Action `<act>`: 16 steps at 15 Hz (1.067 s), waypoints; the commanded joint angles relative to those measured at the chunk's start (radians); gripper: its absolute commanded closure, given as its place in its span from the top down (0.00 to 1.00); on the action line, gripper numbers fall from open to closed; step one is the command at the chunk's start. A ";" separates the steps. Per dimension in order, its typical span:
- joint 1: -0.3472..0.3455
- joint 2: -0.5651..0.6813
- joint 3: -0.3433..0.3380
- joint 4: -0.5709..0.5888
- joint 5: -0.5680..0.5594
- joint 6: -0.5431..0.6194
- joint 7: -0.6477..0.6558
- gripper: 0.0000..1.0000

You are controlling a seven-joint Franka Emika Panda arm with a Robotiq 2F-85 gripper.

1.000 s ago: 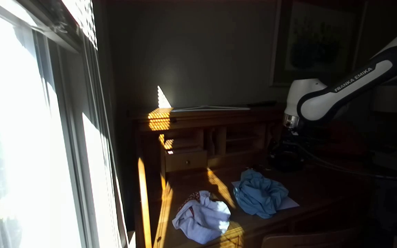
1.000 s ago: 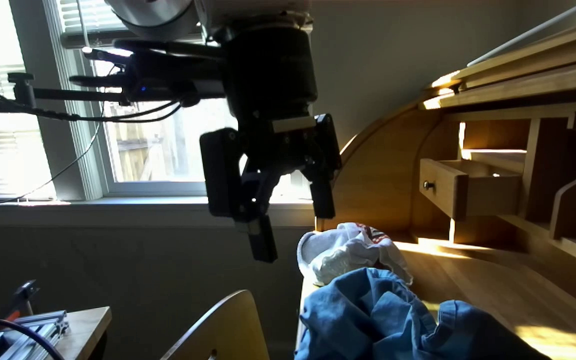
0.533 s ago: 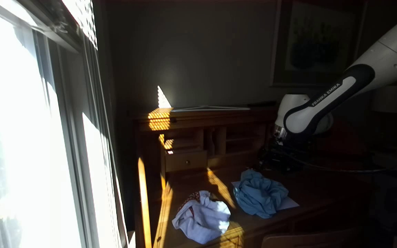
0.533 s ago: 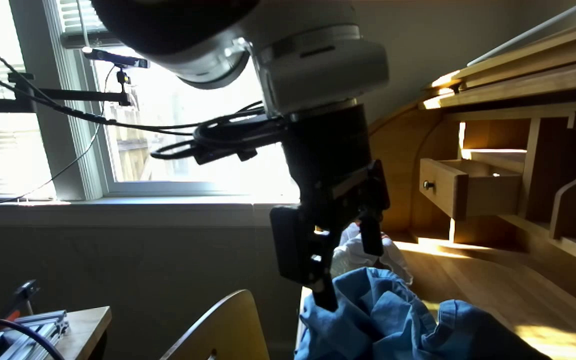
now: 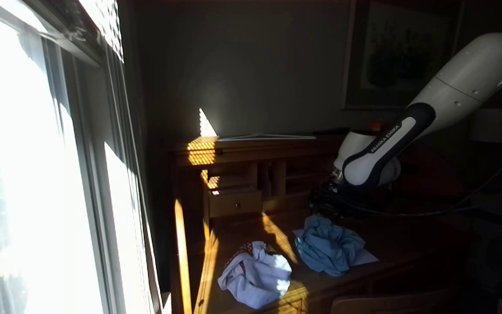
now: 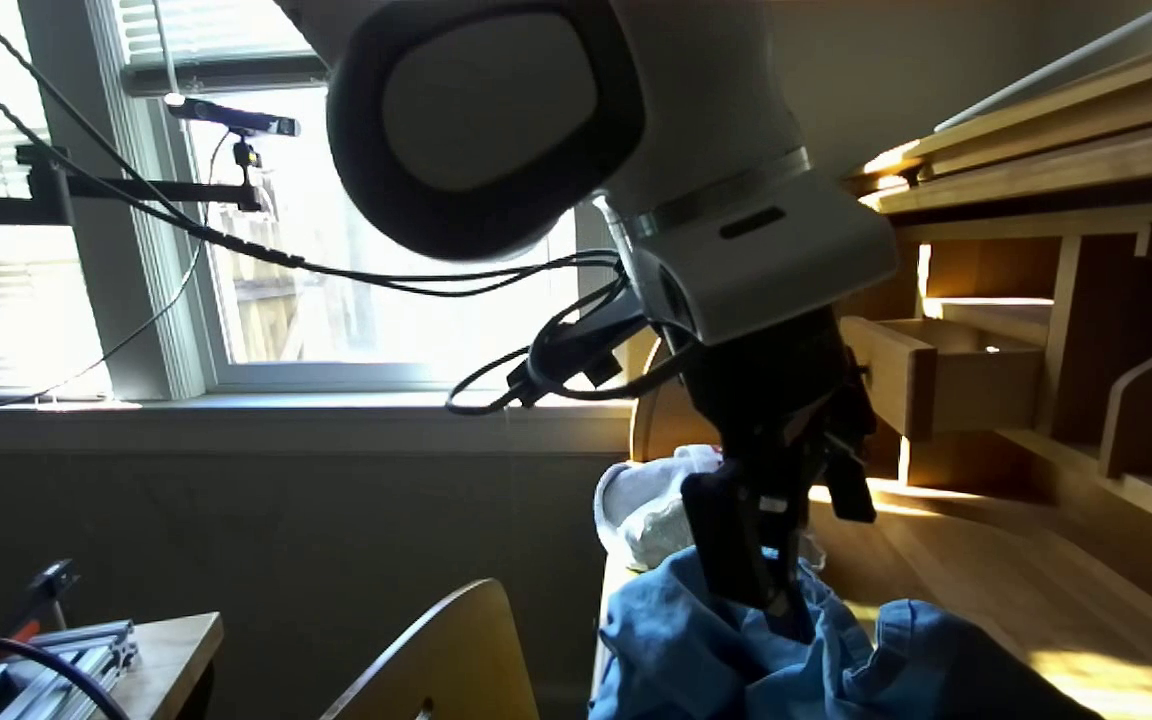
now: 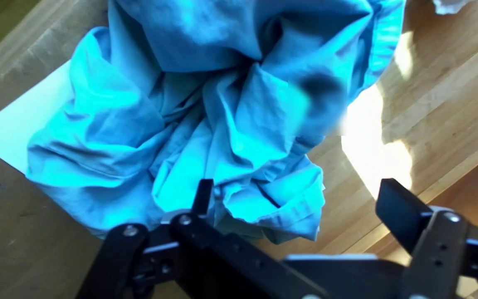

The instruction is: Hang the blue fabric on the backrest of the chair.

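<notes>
Although in an exterior view the chair (image 6: 466,655) is cropped at the bottom, its rounded top shows. To its right, the white cloth (image 6: 641,515) is partly hidden by the gripper (image 6: 823,555). The blue fabric (image 6: 726,675) lies crumpled on the desk (image 6: 996,560), cut off below. The jaws stand wide apart, holding nothing; one fingertip (image 6: 791,612) overlaps the fabric, and I cannot tell if they touch. Farther right, the gripper hides one end of the drawer (image 6: 976,385).

The chair (image 6: 466,650) is cut off below; the blue fabric (image 7: 222,124) seems partly blurred.
</notes>
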 commanded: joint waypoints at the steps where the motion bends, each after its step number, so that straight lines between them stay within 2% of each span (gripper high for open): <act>1: 0.052 0.053 -0.056 0.041 -0.033 0.036 -0.035 1.00; 5: 0.079 0.066 -0.091 0.041 -0.079 0.067 -0.168 1.00; 6: 0.057 0.063 -0.074 0.038 -0.113 0.067 -0.187 1.00; 9: 0.067 0.062 -0.108 0.036 -0.210 0.095 -0.225 1.00; 10: 0.058 0.065 -0.102 0.035 -0.209 0.104 -0.240 1.00; 14: 0.018 0.075 -0.035 0.008 -0.046 0.178 -0.526 1.00; 15: -0.051 0.076 0.040 0.005 -0.021 0.177 -0.583 1.00; 16: -0.081 0.080 0.080 0.005 0.016 0.167 -0.653 1.00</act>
